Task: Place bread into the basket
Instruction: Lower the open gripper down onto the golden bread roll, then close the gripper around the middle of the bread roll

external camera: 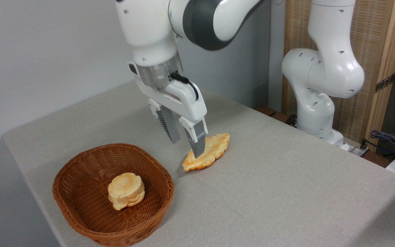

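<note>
Nearest, the round brown wicker basket (81, 219) holds one pale stacked bun (126, 195). Beside it on the grey counter (286, 192) lies the golden braided loaf (211, 151), under the gripper (186, 148), whose fingers are spread.

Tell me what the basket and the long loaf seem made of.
Basket: brown woven wicker or rattan, slightly glossy, weave strands visible. Loaf: looks like baked bread, golden-orange with pale ridges, though its even matte surface could be a foam or plastic replica; the picture cannot settle it.
</note>
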Controlling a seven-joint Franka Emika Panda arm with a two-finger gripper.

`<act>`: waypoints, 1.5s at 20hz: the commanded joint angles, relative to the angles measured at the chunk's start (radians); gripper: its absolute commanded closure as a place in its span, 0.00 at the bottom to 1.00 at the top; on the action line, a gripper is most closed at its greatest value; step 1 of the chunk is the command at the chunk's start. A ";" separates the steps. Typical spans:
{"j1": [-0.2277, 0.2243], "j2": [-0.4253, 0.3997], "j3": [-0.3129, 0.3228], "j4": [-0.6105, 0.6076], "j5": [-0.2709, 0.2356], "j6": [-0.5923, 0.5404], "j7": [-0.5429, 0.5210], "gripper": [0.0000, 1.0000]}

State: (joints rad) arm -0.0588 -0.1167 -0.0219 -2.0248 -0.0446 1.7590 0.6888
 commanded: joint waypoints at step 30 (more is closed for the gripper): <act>-0.139 0.069 -0.004 -0.120 0.008 0.051 0.009 0.73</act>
State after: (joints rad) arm -0.1849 -0.0451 -0.0316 -2.1413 -0.0447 1.7916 0.6889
